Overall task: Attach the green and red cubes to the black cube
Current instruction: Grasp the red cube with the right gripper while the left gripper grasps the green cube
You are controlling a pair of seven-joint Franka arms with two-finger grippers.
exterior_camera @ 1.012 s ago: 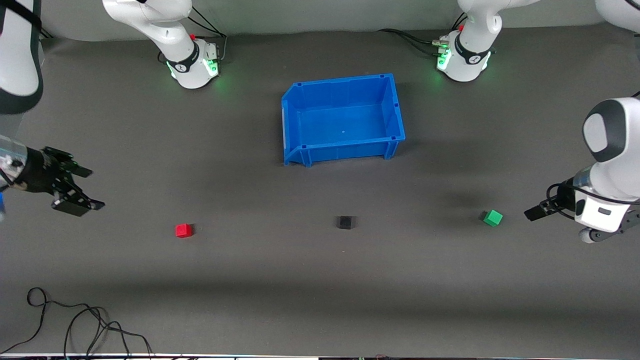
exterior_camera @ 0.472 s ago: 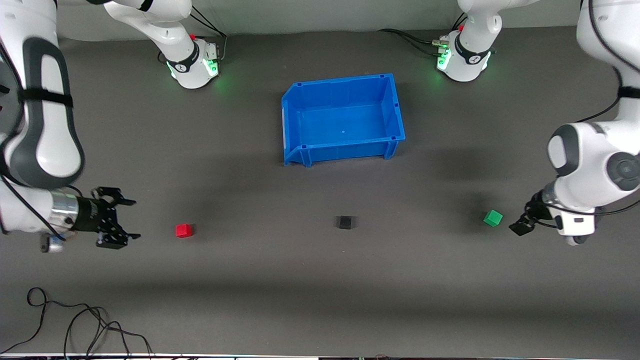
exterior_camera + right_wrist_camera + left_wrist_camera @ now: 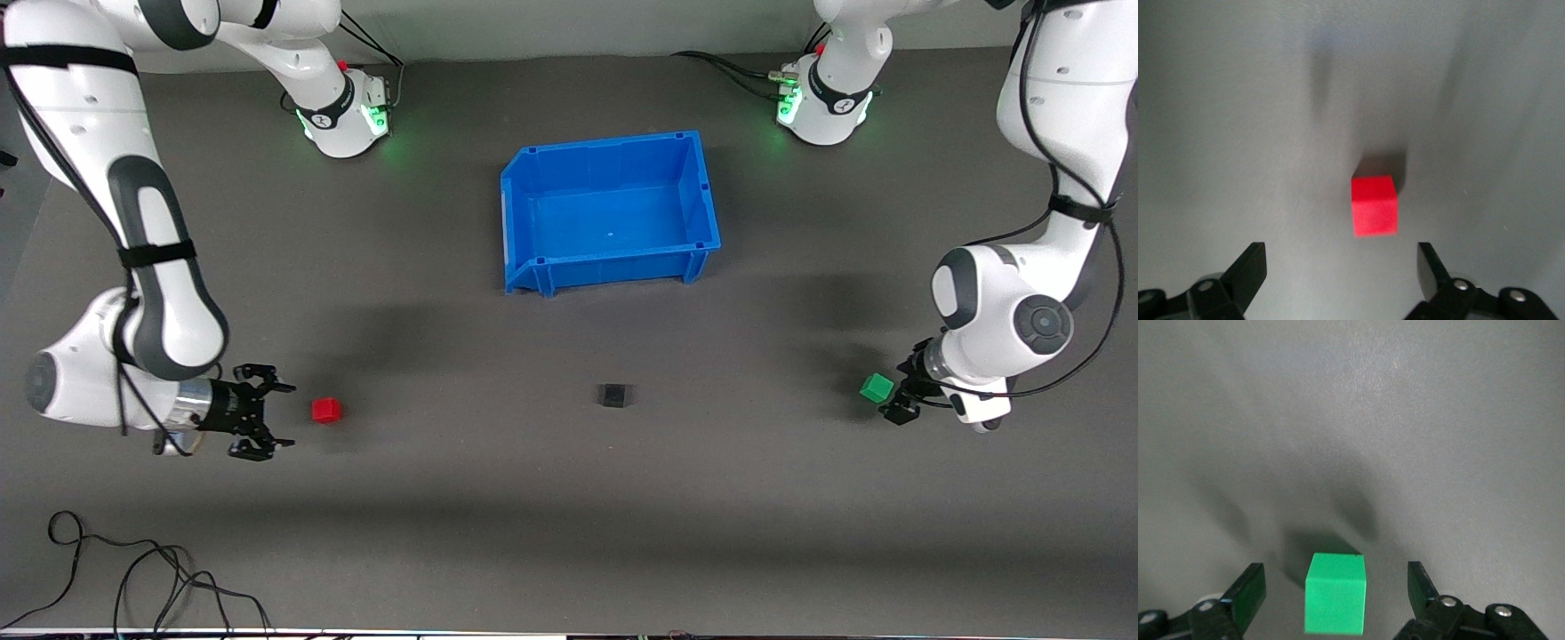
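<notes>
Both arms bend down low over the grey mat, with the black cube lying alone nearer the front camera than the blue bin: the right gripper sits just beside the red cube, toward the right arm's end of the table from the black cube, and the left gripper sits right against the green cube, toward the left arm's end. The front view leaves the left gripper's fingers mostly hidden under the wrist, but the left wrist view shows them spread wide with the green cube on the mat between their tips, touching neither. The right wrist view shows the right gripper's fingers equally spread, the red cube resting ahead of the tips and not yet between them.
</notes>
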